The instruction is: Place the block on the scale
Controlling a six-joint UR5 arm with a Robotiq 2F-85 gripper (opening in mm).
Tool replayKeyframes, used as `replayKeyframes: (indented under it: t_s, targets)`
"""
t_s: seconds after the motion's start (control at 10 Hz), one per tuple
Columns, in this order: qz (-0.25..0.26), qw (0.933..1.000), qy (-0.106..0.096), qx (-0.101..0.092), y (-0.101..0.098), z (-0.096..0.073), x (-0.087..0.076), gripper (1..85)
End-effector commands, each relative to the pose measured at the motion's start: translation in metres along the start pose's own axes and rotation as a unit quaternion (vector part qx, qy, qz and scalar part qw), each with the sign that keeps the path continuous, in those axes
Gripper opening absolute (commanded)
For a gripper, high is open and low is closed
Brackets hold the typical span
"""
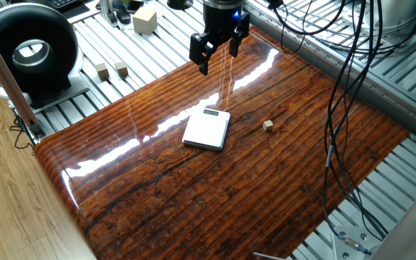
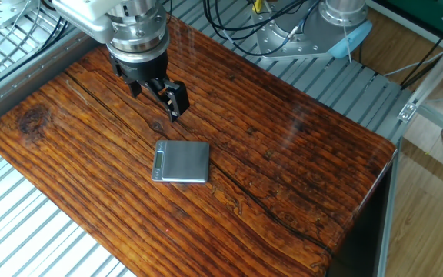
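Observation:
The block (image 1: 268, 126), a tiny tan cube, lies on the glossy wooden board to the right of the scale (image 1: 206, 129). The scale is a flat white rectangle with its dark display strip at the far end. In the other fixed view the scale (image 2: 181, 161) looks grey and the block does not show. My gripper (image 1: 217, 53) hangs above the board's far edge, well behind the scale and apart from the block. It is open with nothing between its fingers. The other fixed view shows the gripper (image 2: 158, 95) up and left of the scale.
Off the board at the back left are two small tan cubes (image 1: 111, 69), a larger pale cube (image 1: 144, 19) and a black ring-shaped device (image 1: 27, 47). Black cables (image 1: 345, 79) hang over the right side. The arm's base (image 2: 337, 31) stands beyond the board.

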State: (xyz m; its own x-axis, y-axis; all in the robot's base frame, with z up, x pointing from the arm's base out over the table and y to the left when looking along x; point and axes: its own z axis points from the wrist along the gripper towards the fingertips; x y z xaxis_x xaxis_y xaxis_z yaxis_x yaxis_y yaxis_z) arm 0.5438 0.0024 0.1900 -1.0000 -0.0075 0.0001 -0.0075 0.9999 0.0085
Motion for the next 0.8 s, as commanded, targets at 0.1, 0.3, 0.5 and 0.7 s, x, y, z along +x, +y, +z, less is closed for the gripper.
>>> replayKeyframes:
  t_s: [0.1,0.3,0.5,0.7]
  targets:
    - [0.071,0.9961,-0.048,0.020,-0.008,0.000,-0.025,1.0]
    - [0.070,0.9961,-0.047,0.025,-0.007,-0.001,-0.025,1.0]
    - [0.068,0.9963,-0.047,0.025,-0.003,0.001,-0.026,1.0]
    - [0.054,0.9971,-0.047,0.026,-0.003,0.002,-0.027,1.0]
